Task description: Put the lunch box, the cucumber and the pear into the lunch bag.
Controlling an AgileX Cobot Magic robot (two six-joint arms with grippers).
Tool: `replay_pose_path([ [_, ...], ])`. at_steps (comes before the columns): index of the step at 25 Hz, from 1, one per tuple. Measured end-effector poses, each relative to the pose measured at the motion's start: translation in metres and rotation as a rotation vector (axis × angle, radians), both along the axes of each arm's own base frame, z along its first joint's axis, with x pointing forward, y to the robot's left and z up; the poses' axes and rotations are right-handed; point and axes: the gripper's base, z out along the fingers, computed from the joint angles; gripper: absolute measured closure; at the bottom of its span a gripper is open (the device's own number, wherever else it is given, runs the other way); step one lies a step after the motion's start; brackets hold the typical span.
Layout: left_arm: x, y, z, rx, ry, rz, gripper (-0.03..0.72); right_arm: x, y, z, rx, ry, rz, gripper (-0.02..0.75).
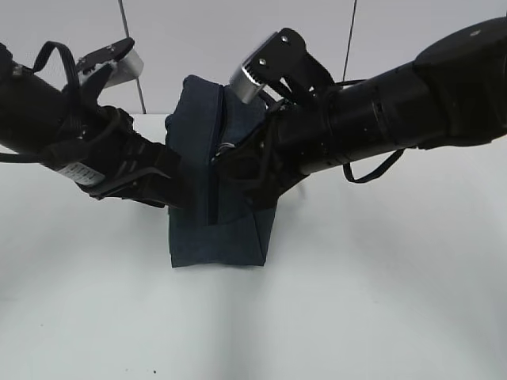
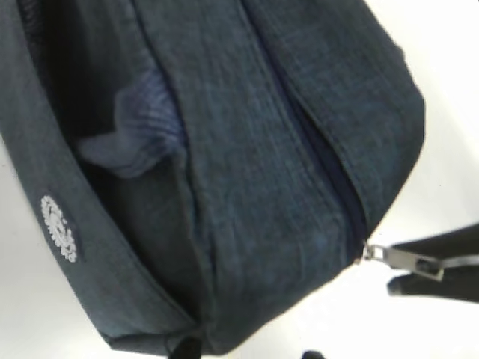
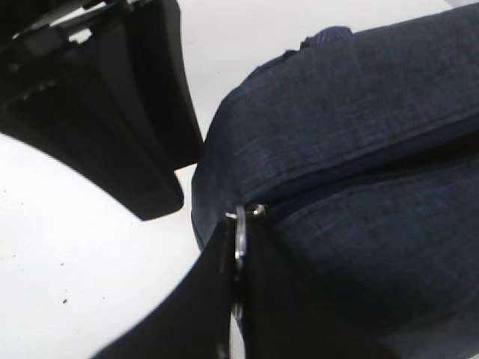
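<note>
**Inspector:** Your right claw (image 3: 238, 288) is clenched on the silver ring pull (image 3: 239, 243) at one end of the lunch bag (image 1: 218, 214). The bag stands on the desk (image 1: 356, 301) between both arms.

**Operator:** And the zipper line?

**Inspector:** The zipper (image 2: 314, 157) runs the bag's long axis, away from the pull toward the bag's far end. It gapes open beyond the pull. Your pull must follow that line, in my judgement.

**Operator:** The left side?

**Inspector:** Your left claw (image 1: 170, 186) presses against the bag's side opposite the right arm. It is partly open.

**Operator:** The food items?

**Inspector:** The lunch box, cucumber and pear show in no view. You have them packed already, by my reading.
</note>
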Motion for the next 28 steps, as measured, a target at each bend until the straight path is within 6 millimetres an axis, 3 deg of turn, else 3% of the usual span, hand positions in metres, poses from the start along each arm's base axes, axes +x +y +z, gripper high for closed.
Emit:
replay_pose_path([
  [5,0.001,0.001,0.001,0.005,-0.02,0.007,0.372,0.006,0.002,0.013,0.026,-0.035,-0.011,0.732],
  [12,0.01,0.002,0.004,0.001,-0.101,0.06,0.357,0.007,0.006,0.022,0.1,-0.007,-0.009,0.732],
  [17,0.015,0.0,-0.01,0.025,-0.08,0.045,0.359,0.008,0.008,0.026,0.159,0.023,-0.037,0.732],
  [24,0.019,-0.002,-0.022,0.039,-0.046,0.043,0.51,0.012,0.01,0.037,0.194,0.012,-0.053,0.732],
  [28,0.019,-0.002,-0.022,0.037,-0.047,0.046,0.544,0.013,0.01,0.039,0.199,0.007,-0.062,0.732],
])
